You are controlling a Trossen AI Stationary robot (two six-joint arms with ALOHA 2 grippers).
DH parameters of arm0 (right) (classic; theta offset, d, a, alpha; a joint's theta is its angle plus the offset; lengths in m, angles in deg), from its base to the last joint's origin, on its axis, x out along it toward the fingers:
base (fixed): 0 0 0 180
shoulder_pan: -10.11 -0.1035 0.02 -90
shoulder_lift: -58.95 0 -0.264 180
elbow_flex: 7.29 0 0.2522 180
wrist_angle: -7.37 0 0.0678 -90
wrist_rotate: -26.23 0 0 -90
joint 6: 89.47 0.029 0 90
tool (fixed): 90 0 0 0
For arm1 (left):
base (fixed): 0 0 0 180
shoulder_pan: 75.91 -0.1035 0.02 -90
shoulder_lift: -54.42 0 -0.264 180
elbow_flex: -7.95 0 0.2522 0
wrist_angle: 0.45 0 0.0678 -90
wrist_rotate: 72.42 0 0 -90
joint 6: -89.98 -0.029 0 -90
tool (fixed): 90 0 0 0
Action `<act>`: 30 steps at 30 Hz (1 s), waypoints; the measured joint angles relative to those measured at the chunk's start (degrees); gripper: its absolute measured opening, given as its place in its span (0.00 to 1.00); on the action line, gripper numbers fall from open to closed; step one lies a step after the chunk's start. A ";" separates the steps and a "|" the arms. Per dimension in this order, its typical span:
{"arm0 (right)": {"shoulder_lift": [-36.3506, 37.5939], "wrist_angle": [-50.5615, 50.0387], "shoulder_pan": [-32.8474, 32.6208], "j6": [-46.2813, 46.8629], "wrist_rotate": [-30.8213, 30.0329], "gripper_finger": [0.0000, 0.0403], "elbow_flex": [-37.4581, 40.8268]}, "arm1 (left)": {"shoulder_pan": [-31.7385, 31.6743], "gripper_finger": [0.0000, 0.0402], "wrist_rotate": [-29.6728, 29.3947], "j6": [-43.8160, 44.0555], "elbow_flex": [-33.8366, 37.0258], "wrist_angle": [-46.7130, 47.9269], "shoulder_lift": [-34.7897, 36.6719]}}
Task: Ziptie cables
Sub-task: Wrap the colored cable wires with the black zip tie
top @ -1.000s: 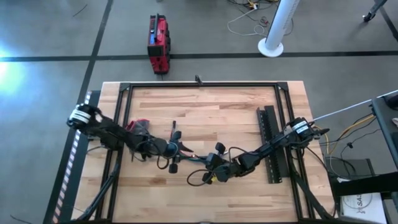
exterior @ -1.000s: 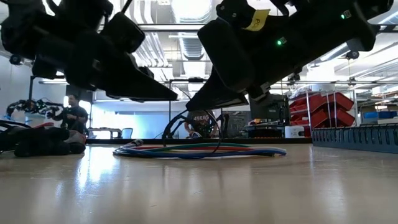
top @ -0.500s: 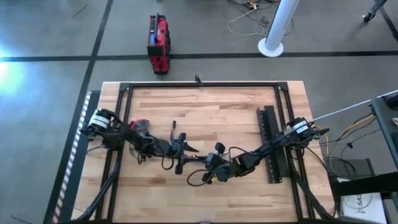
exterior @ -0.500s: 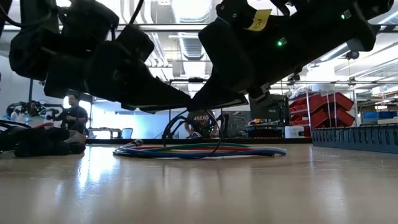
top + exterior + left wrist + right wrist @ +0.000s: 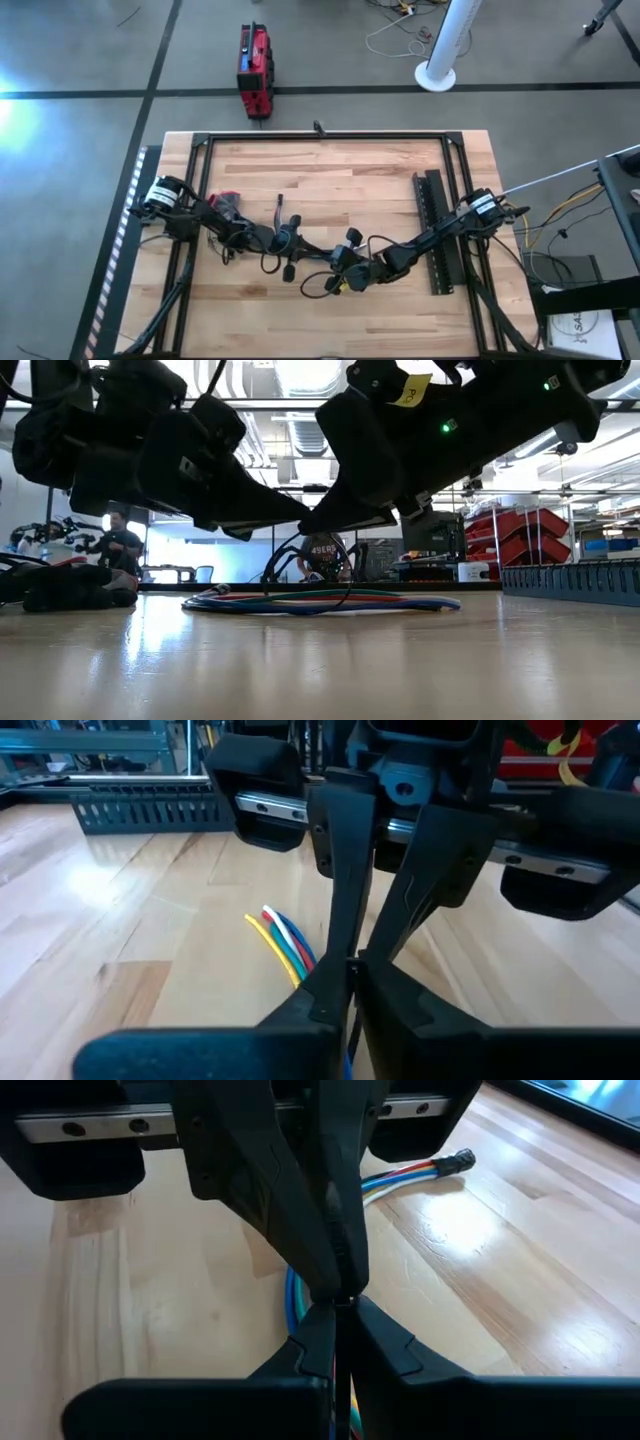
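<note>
High view. Both arms reach in over the wooden table (image 5: 330,180) and meet near its middle. The left gripper (image 5: 306,248) and right gripper (image 5: 323,258) are tip to tip. The cables are hidden under the arms here. A black perforated bar (image 5: 438,232) lies at the table's right side, well apart from the grippers. A red case (image 5: 254,70) stands on the floor beyond the table; it appears closed, and I cannot tell what is in it.

Low view. The two grippers hang above the table, points touching. The cables (image 5: 320,602) lie flat on the wood below and behind them in a long loop, touched by neither gripper. Red bins (image 5: 525,525) sit on shelves far right, with a row of blue bins (image 5: 575,580) below; their contents are not visible. A person (image 5: 120,545) is in the room behind.

Left wrist view. The left gripper's fingers (image 5: 310,1005) are pressed together at the tips. The right gripper's fingers (image 5: 345,870) come from opposite, also drawn together, touching the left's tips. Loose wire ends of the cables (image 5: 285,942) fan out on the wood just beyond.

Right wrist view. The right gripper (image 5: 335,1320) is pinched closed and meets the left's closed tips. The cables (image 5: 410,1175) curve away on the table, and the dark end (image 5: 462,1157) lies free.

The ziptie cannot be made out in any view, so I cannot tell whether it is pinched between the tips.
</note>
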State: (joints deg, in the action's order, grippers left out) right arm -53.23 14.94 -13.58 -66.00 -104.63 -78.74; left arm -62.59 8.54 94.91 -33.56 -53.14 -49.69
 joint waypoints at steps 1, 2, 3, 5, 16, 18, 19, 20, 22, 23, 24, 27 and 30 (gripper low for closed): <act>0.00 0.18 0.00 0.00 0.00 0.01 0.00 | 0.00 0.01 -0.02 0.11 0.34 -0.52 0.25; 0.02 0.42 0.00 0.00 -0.02 0.01 -0.02 | 0.00 0.00 -0.05 0.11 0.80 -0.95 0.68; 0.08 0.45 0.02 0.02 0.02 0.01 -0.04 | 0.00 0.00 -0.19 0.11 1.31 -1.22 1.25; 0.12 0.38 0.00 0.14 0.03 0.01 -0.07 | 0.00 0.00 -0.93 -0.03 2.75 -1.55 2.86; 1.20 -1.81 -0.33 0.11 0.91 0.01 -0.07 | -0.14 0.00 -11.92 -8.44 19.32 -2.56 26.19; 1.20 -1.85 -0.05 0.11 0.74 0.01 -0.07 | -0.13 0.00 -11.78 -8.84 22.48 -2.70 31.05; 1.20 -1.83 0.13 0.18 0.76 0.01 -0.07 | -0.13 0.00 -11.13 -8.88 24.03 -2.42 33.04; 1.20 -1.82 0.40 0.54 0.75 0.01 -0.07 | -0.13 0.00 -10.04 -8.87 25.56 -2.22 34.71; 1.20 -1.77 0.76 1.34 0.77 0.01 -0.07 | 0.00 0.00 -6.21 -8.12 27.21 -0.85 36.86; 1.20 -1.75 0.95 1.51 0.82 0.01 -0.07 | 0.03 0.00 -4.51 -7.30 27.08 1.27 37.79; 1.22 -1.77 1.03 1.49 0.85 0.01 -0.06 | 0.26 0.00 -3.06 -6.34 27.07 3.56 38.66; 1.38 -1.45 1.11 1.48 0.83 0.01 -0.07 | 1.23 0.00 -0.58 -3.75 25.59 5.52 37.81; 1.49 -1.38 1.09 1.46 0.84 0.01 -0.07 | 2.20 0.00 -0.40 -3.02 23.83 5.68 36.01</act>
State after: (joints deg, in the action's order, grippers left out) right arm -51.74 13.56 -12.48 -64.54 -103.79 -78.81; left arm -60.39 8.14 91.89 -9.73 -47.46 -13.67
